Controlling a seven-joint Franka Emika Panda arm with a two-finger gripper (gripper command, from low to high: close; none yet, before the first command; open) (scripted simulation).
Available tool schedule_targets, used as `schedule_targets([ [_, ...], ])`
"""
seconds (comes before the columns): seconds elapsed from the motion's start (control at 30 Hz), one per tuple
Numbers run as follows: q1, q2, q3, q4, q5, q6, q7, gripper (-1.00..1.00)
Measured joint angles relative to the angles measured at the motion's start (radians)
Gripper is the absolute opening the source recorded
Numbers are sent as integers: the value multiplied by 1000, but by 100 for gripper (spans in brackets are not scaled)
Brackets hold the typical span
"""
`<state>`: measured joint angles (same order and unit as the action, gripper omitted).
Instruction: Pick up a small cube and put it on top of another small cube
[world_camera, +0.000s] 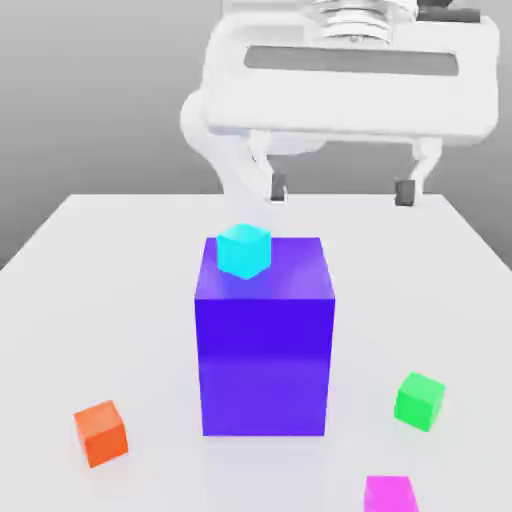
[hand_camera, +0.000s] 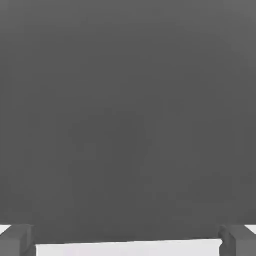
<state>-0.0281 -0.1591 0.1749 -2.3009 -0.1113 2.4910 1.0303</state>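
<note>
though cut off by the lower edge of the exterior view, the pink cube (world_camera: 390, 494) lies nearest on the white table (world_camera: 120, 260), the green cube (world_camera: 419, 401) just behind it, untouched. the big blue-purple block (world_camera: 265, 340) carries a cyan cube (world_camera: 244, 250). high above the table, the gripper (world_camera: 341, 189) hangs spread wide, holding nothing.

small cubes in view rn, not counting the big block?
4. Cyan cube sits on top of the big blue-purple block; orange cube on the table at the exterior view's left; green cube at its right; magenta cube at the bottom edge, partly cropped. Others may hide behind the block.
</note>
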Motion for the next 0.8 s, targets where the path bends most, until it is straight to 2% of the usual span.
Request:
schedule_targets([
  [0.23, 43, 254, 21, 0, -47, 75, 93, 0],
  [0.47, 88, 502, 31, 0, -52, 159, 155, 0],
  [0.6, 126, 647, -10, 27, -91, 259, 190, 0],
  [0.63, 134, 673, -19, 33, -99, 279, 196, -100],
  [0.8, 134, 673, -19, 33, -99, 280, 197, -100],
])
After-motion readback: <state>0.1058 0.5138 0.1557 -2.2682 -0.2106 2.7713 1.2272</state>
